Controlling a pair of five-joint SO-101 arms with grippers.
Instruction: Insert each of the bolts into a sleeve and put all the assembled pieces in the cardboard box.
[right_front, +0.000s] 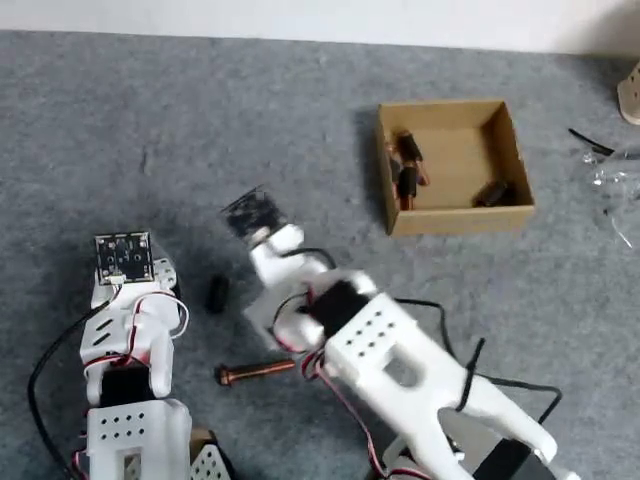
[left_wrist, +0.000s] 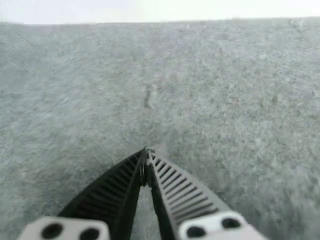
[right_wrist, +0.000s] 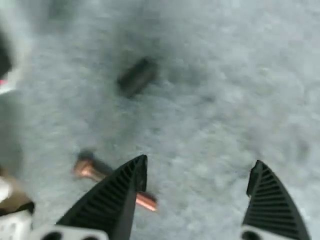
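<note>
A copper bolt (right_front: 257, 372) lies on the grey carpet between the two arms, and a black sleeve (right_front: 217, 293) lies apart from it, a little farther back. My right gripper (right_wrist: 200, 161) is open above the carpet. The bolt (right_wrist: 90, 171) passes partly behind one of its fingers, and the sleeve (right_wrist: 136, 77) lies beyond with nothing between the fingers. My left gripper (left_wrist: 146, 152) is shut and empty over bare carpet; the left arm (right_front: 130, 330) stands at the front left. The cardboard box (right_front: 460, 218) at the back right holds dark assembled pieces (right_front: 408, 180).
Clear plastic scraps and a black cable (right_front: 605, 165) lie at the right edge, and a beige object (right_front: 630, 92) sits at the far right corner. The right arm (right_front: 400, 365) stretches across the front middle, with its cables trailing to the right.
</note>
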